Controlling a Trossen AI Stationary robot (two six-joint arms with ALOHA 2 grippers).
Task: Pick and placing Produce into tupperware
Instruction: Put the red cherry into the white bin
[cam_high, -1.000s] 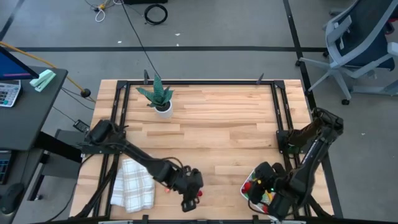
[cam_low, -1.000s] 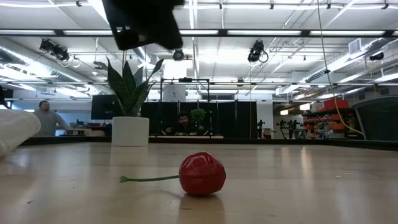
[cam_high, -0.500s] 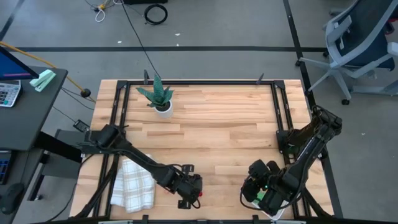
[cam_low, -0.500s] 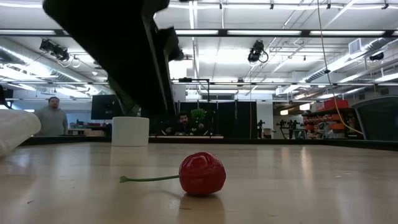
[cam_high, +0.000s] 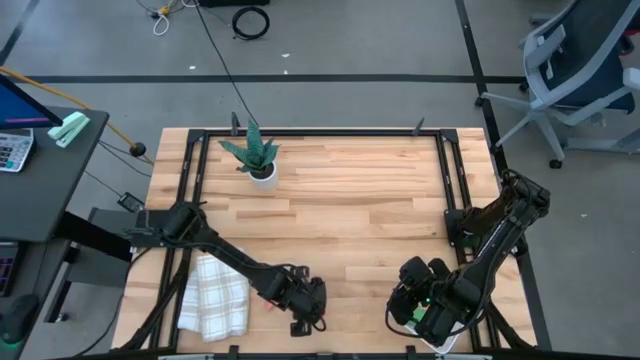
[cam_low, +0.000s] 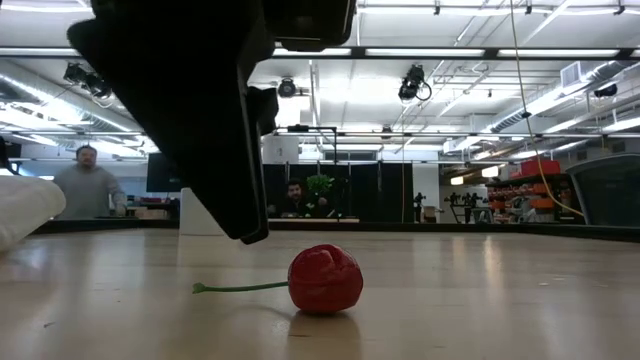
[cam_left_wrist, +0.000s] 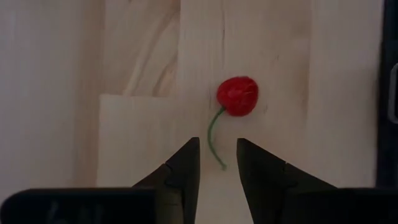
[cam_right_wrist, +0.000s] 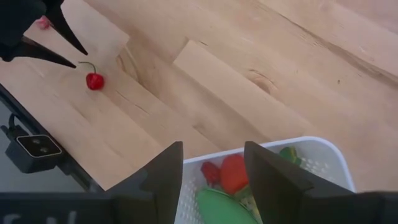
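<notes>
The left hand (cam_left_wrist: 212, 160), fingers narrowly parted and empty, hovers just over the small red cherry's (cam_left_wrist: 237, 96) thin green stem (cam_left_wrist: 213, 138) on the wooden tabletop (cam_left_wrist: 143, 74); pinching only stem might let it slip.

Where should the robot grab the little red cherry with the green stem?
Probably on the round red body of the cherry, coming straight down from above with one finger on each side. It lies flat on the table, and its stem is thin and likely to slip. The left gripper is already open above it, over the stem's end, so it should shift forward to the body first.
</notes>
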